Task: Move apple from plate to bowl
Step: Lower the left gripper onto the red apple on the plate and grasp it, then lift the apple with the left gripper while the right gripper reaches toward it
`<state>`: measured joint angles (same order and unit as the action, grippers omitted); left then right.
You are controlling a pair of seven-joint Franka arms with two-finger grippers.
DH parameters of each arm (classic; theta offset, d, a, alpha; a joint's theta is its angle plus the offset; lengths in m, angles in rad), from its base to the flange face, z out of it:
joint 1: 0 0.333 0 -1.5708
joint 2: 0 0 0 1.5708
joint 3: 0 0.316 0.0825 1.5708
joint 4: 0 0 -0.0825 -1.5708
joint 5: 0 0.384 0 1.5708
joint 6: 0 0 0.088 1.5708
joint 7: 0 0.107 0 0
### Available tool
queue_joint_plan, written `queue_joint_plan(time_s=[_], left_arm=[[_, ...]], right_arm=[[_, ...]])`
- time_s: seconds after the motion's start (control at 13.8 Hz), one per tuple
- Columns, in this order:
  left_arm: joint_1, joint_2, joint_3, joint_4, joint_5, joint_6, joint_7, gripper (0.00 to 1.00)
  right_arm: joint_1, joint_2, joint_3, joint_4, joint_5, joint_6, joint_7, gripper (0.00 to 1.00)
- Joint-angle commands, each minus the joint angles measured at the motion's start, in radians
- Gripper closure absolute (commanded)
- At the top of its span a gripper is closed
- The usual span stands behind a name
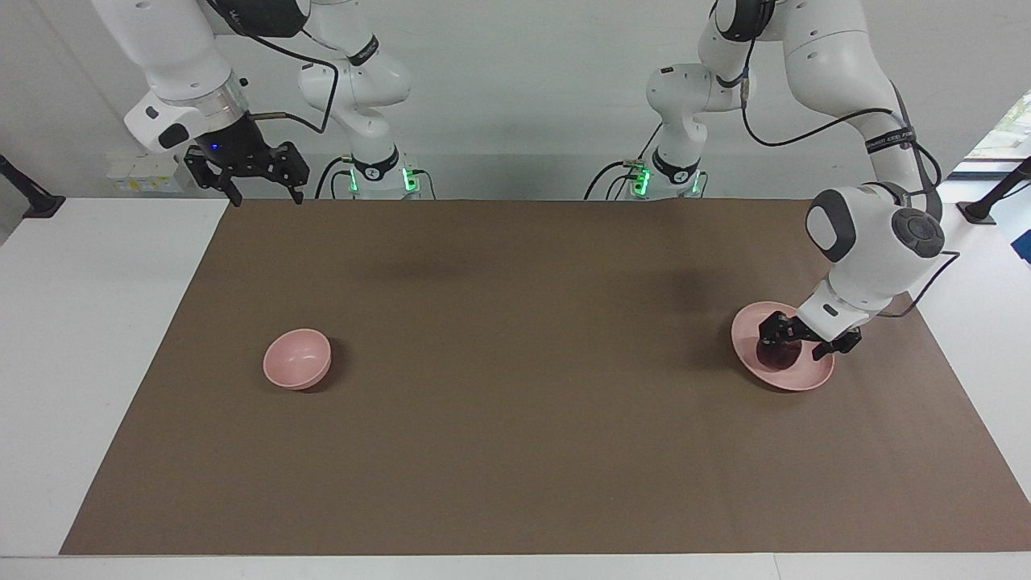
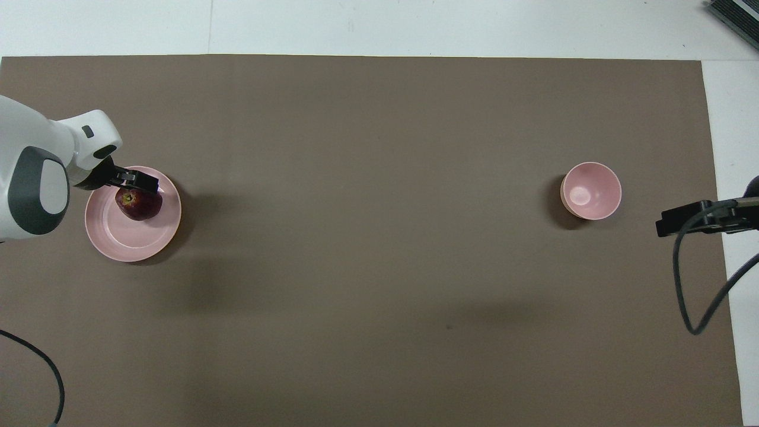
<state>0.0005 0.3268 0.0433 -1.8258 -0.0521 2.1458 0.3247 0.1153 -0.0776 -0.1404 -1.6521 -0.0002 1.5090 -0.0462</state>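
Note:
The dark red apple (image 1: 778, 355) lies on the pale pink plate (image 1: 799, 382) toward the left arm's end of the table. It also shows in the overhead view (image 2: 139, 204), on the plate (image 2: 135, 248). My left gripper (image 1: 804, 341) is open and low over the plate, its fingers spread about the apple's top; I cannot tell whether they touch it. In the overhead view one finger (image 2: 137, 178) shows at the apple's edge. The small pink bowl (image 1: 296, 358) (image 2: 591, 190) stands empty toward the right arm's end. My right gripper (image 1: 267, 196) (image 2: 682, 219) waits open, high over that end of the table.
A brown mat (image 1: 515, 451) covers most of the white table (image 1: 89, 338). A black cable (image 2: 691, 284) hangs from the right arm. Another cable (image 2: 41, 362) loops at the mat's corner near the left arm.

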Motion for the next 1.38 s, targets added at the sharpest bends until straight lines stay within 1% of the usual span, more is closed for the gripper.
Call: queue_joint_plan(time_s=[0.0,0.07,0.14,0.22,0.29,0.43,0.65,0.87,1.09,1.23,1.3], left_arm=[[0.019,0.003,-0.003,-0.064,0.012,0.081,0.028,0.0],[0.019,0.033,-0.003,-0.073,0.012,0.113,0.034,0.0],[0.021,0.061,-0.003,-0.075,0.012,0.135,0.037,0.06],[0.023,0.064,-0.003,-0.072,0.011,0.126,0.037,0.65],[0.023,0.064,-0.003,-0.057,0.011,0.094,0.034,1.0],[0.019,0.051,-0.002,-0.043,0.011,0.069,0.03,1.0],[0.023,0.009,-0.002,-0.03,0.009,0.031,0.023,1.0],[0.019,-0.009,-0.003,0.048,0.009,-0.068,-0.042,1.0],[0.004,-0.015,-0.005,0.152,0.009,-0.211,-0.142,1.0],[-0.014,-0.032,-0.017,0.169,-0.003,-0.245,-0.208,1.0],[-0.034,-0.04,-0.019,0.169,-0.015,-0.245,-0.251,1.0]], right_arm=[[-0.011,-0.027,0.008,-0.031,0.009,0.005,0.017,0.0],[-0.011,-0.027,0.008,-0.031,0.009,0.005,0.017,0.0],[-0.011,-0.027,0.008,-0.031,0.009,0.005,0.017,0.0],[-0.011,-0.027,0.008,-0.031,0.009,0.005,0.017,0.0],[-0.011,-0.028,0.008,-0.031,0.009,0.005,0.017,0.0],[-0.011,-0.033,0.008,-0.041,0.009,0.007,0.017,0.0],[-0.011,-0.037,0.008,-0.045,0.009,0.007,0.017,0.0],[-0.011,-0.037,0.008,-0.045,0.009,0.007,0.017,0.0],[-0.006,-0.022,0.008,-0.012,0.008,-0.001,0.011,0.0],[0.003,-0.024,0.015,0.003,0.006,0.007,0.009,0.0],[0.001,-0.021,0.016,0.039,0.0,0.007,0.003,0.0]])
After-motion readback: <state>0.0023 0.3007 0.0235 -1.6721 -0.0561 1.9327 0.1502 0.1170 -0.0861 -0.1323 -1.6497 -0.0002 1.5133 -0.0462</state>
